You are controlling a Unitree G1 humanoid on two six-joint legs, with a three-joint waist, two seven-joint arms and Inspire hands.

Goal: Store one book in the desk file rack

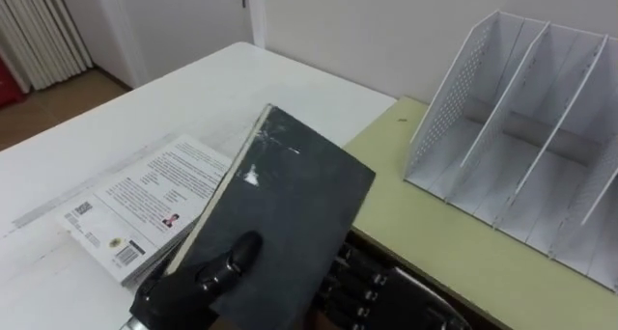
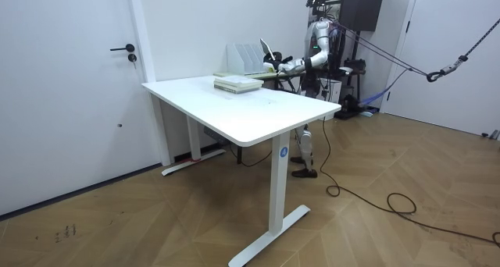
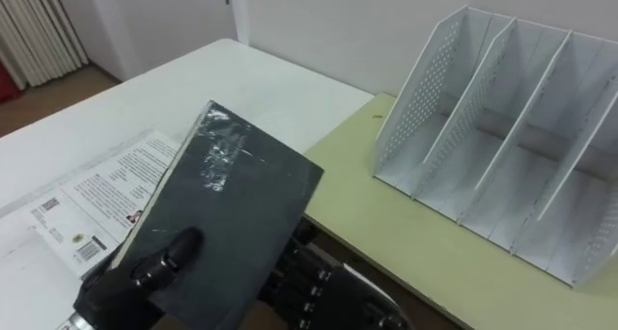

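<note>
The left robot hand (image 1: 217, 264) clamps the dark book (image 1: 290, 195), the right robot hand's grip beneath is unclear, so the book should probably tip upright before nearing the file rack (image 1: 449, 89).

The book (image 1: 280, 205) is held tilted in the near middle, over the seam where the worktop (image 1: 145, 108) on the left meets a second worktop (image 1: 454, 243) on the right. The left hand (image 1: 208, 272) is at its near-left corner with the thumb on top, and the right hand (image 1: 359, 280) is beneath its right edge. A stack (image 1: 135, 209) lies on the worktop, left of the book and partly under it. The rack (image 1: 521, 127) stands far right — on the second worktop.
</note>
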